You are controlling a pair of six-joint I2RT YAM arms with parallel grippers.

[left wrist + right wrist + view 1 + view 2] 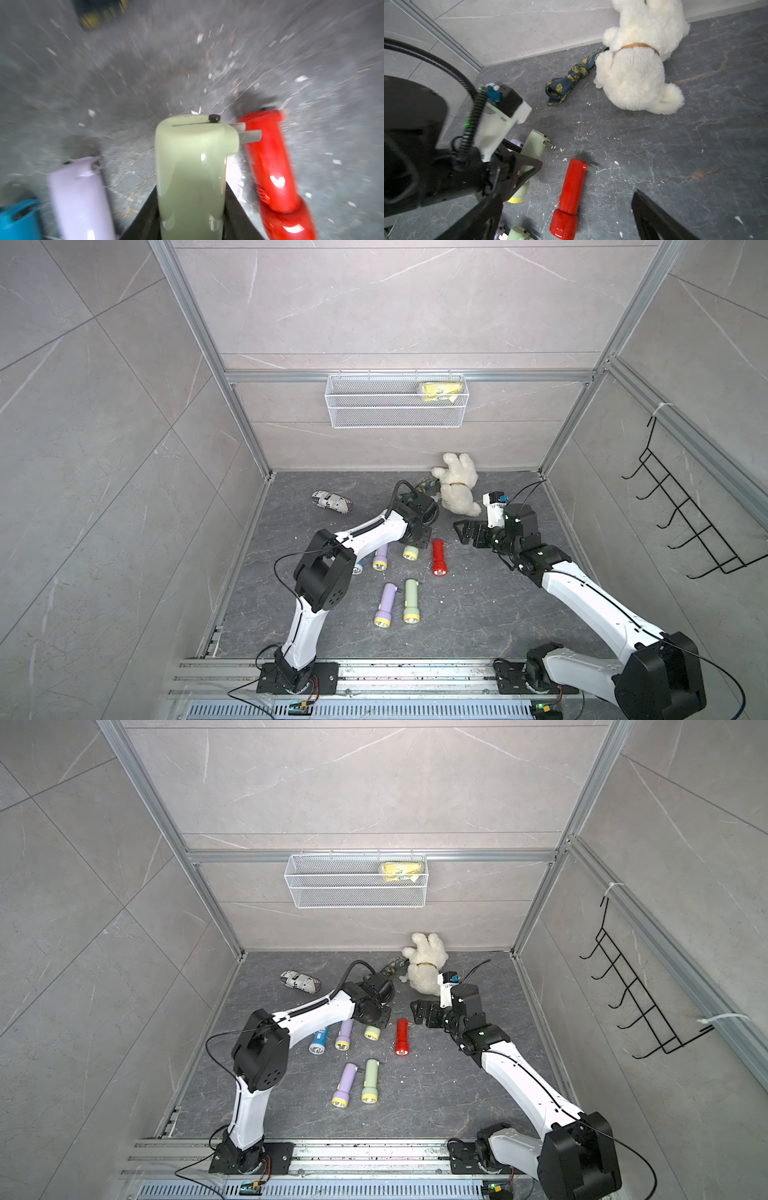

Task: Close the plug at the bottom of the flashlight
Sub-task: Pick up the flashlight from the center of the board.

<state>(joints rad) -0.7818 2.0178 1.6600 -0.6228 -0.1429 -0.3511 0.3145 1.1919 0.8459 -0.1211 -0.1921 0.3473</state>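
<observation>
Holding the pale green flashlight (191, 166) is the job of the left gripper (192, 193). Its 2 black fingers are closed tight on the sides of the body, away from the plug end. The flashlight is near the middle of the grey floor (478, 605), just beside the red flashlight (270, 158). I cannot tell if it is lifted off the floor. At its bottom end the plug (249, 136) sticks out sideways, with 2 metal prongs pointing at the red one, so the plug is not shut yet. The right gripper (460, 533) hangs wide open with nothing in it, near the prongs but not touching them. To do this step well, I think the left gripper should hold firm so the flashlight does not spin or slip. The right gripper should come in from the side where the prongs point. It should push on them near their tips, so they fold flat into the body. A slow, soft push is best. It should take care not to bump the red flashlight, which lies very close.
</observation>
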